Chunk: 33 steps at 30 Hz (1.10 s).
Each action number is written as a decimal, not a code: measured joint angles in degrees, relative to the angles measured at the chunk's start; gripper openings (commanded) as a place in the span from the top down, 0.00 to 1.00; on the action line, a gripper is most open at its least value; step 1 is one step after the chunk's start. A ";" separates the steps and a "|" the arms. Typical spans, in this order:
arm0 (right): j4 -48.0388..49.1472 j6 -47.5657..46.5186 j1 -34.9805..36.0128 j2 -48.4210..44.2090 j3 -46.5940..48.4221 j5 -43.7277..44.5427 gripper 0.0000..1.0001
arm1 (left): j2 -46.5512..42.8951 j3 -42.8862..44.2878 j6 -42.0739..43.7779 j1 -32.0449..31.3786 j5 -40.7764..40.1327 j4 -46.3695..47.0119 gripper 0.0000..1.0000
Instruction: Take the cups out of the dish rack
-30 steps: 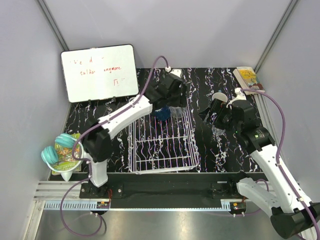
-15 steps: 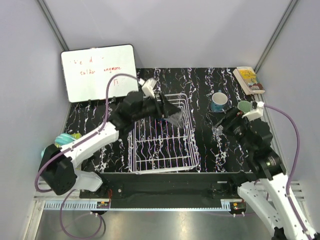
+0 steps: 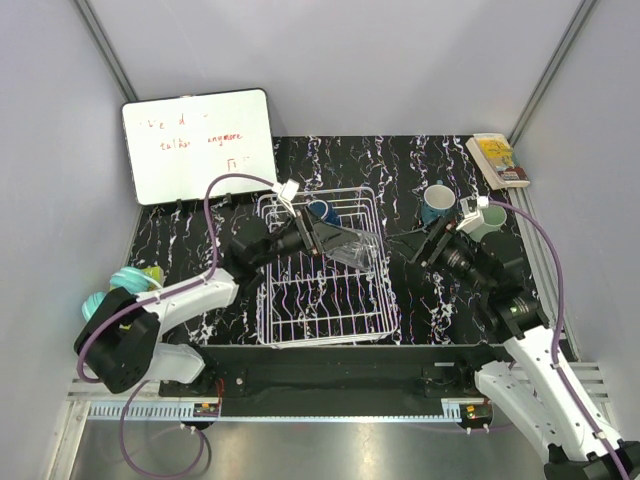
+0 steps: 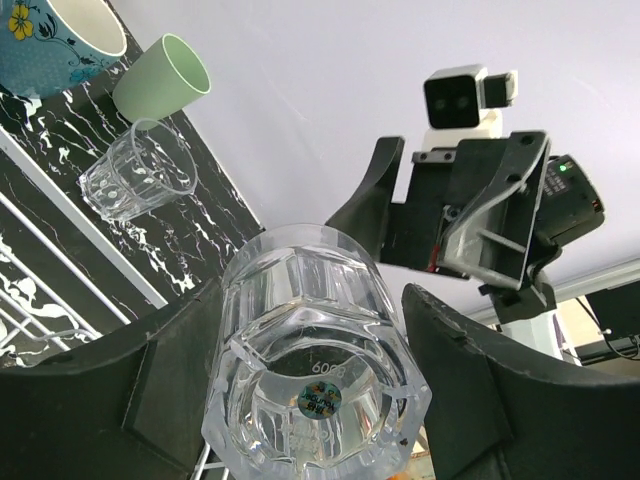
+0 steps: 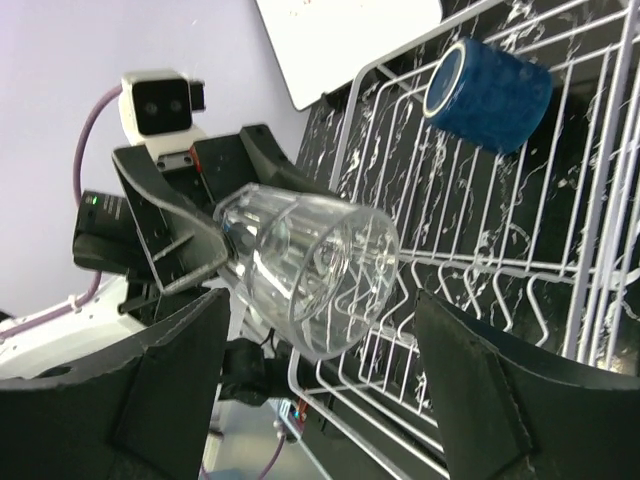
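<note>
One clear faceted glass [image 4: 315, 360] lies sideways, clamped in our left tool [image 4: 315, 300], mouth pointing at our right tool [image 5: 322, 310], spread wide and empty opposite.

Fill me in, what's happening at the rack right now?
The left gripper holds a clear glass sideways above the dish rack, mouth toward the right gripper, which is open, facing it and not touching. A handover looks likely next. A navy mug lies on its side in the rack. A blue mug, a green tumbler and a second glass sit on the table to the right.
</note>
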 measured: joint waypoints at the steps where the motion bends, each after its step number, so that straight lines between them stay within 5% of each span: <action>1: 0.28 0.33 0.00 -0.26 -0.57 -0.68 0.21 | 0.04 0.31 0.04 0.00 0.04 -0.20 1.00; 16: 11.23 4.85 1.97 4.72 -3.93 -6.58 0.41 | 3.93 5.01 0.07 -0.98 0.44 -0.87 1.00; 23: 18.32 6.32 7.72 11.91 -3.82 -7.32 0.68 | 5.66 6.56 0.79 -1.95 0.39 -1.53 1.00; 27: 21.24 7.41 9.51 13.22 -3.80 -5.68 0.98 | 5.81 6.56 -0.57 -1.14 0.37 -1.11 1.00; 29: 22.51 7.41 9.99 12.74 -3.80 -5.60 1.00 | 5.75 6.58 -2.34 -1.14 0.61 -0.07 0.98; 33: 22.84 6.78 11.13 10.08 -3.56 -4.68 1.00 | 4.33 7.80 -2.82 -1.81 1.31 -1.53 0.46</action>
